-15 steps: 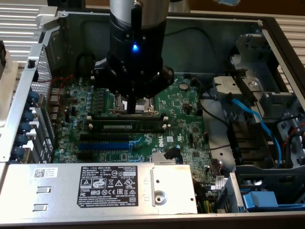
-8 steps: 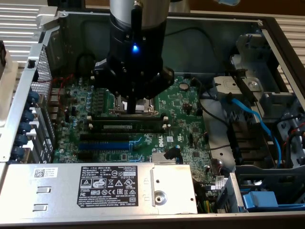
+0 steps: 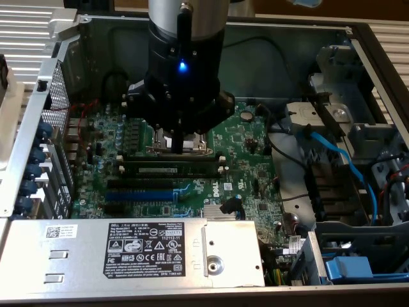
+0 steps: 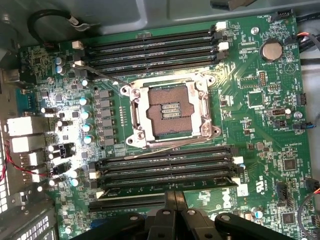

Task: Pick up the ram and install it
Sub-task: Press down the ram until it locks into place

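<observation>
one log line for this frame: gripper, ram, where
gripper: shut, empty | position: over motherboard, above memory slots beside CPU socket | ram: lying in a black slot beside socket, not held

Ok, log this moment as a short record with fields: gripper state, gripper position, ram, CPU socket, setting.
gripper state: gripper shut, nothing visibly held
gripper position: over the motherboard, above the memory slots beside the CPU socket
ram: ram lying along a black memory slot beside the socket; whether fully seated cannot be told
CPU socket: open, no processor in it
setting: open computer case, power supply at the exterior view's lower edge
</observation>
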Action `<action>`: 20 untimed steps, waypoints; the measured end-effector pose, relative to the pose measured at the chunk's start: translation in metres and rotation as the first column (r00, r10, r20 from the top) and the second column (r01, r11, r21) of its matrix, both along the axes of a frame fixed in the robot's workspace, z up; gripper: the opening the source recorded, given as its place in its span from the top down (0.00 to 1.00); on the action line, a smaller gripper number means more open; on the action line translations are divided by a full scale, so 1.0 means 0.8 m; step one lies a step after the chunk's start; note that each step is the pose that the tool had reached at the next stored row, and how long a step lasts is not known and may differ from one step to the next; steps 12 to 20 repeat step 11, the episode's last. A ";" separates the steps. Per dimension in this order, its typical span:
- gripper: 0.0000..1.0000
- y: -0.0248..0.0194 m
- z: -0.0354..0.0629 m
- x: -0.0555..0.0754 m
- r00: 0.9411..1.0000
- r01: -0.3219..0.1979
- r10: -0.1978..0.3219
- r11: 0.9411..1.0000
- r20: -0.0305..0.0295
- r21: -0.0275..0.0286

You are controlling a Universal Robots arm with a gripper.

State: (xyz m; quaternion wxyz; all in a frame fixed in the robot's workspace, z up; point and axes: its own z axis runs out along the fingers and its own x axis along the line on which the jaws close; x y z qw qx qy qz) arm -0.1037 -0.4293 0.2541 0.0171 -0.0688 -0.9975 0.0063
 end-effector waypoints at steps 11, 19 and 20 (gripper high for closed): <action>0.90 -0.0007 0.000 0.005 1.000 0.000 0.000 1.000 0.000 0.000; 0.90 -0.0007 0.000 0.005 1.000 0.000 0.000 1.000 0.000 0.000; 0.90 -0.0007 0.000 0.005 1.000 0.000 0.000 1.000 0.000 0.000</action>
